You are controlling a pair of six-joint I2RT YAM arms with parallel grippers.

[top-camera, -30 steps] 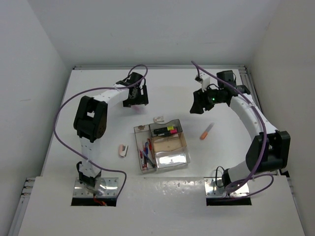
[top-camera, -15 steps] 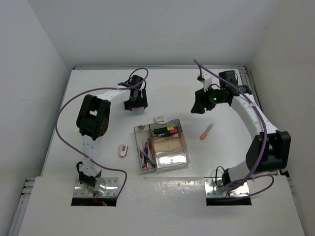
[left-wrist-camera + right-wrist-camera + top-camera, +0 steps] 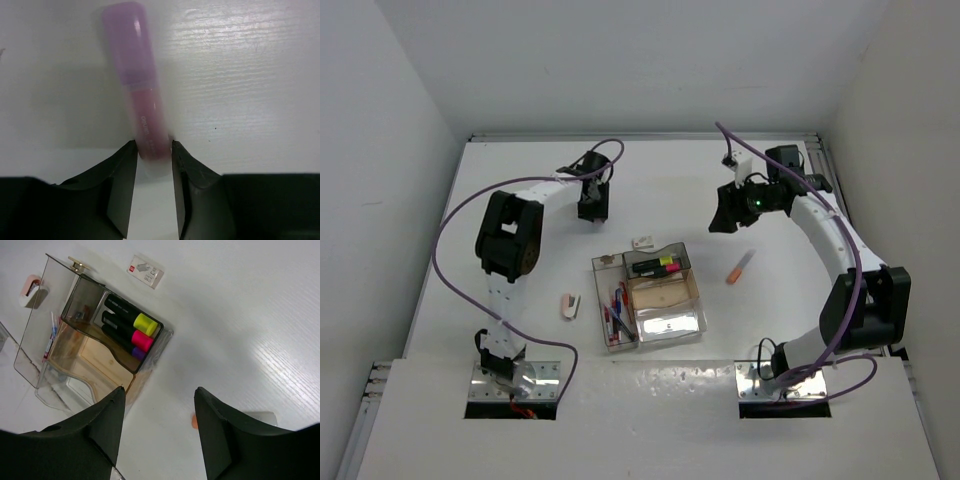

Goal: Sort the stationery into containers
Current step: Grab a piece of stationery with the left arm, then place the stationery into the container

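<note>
At 11 o'clock of trays, left gripper: has settled since a second ago, now pinching highlighter.
Right gripper: spread, empty.
Meaning: highlighter ready to lift trayward.

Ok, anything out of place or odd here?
Nothing spilled or damaged. Loose outside the trays: orange highlighter right, white eraser behind, pink eraser left, purple highlighter between the fingers of the left gripper.

purple highlighter: gripped at one end, far-left | orange highlighter: loose, right of trays | trays: clustered centrally
</note>
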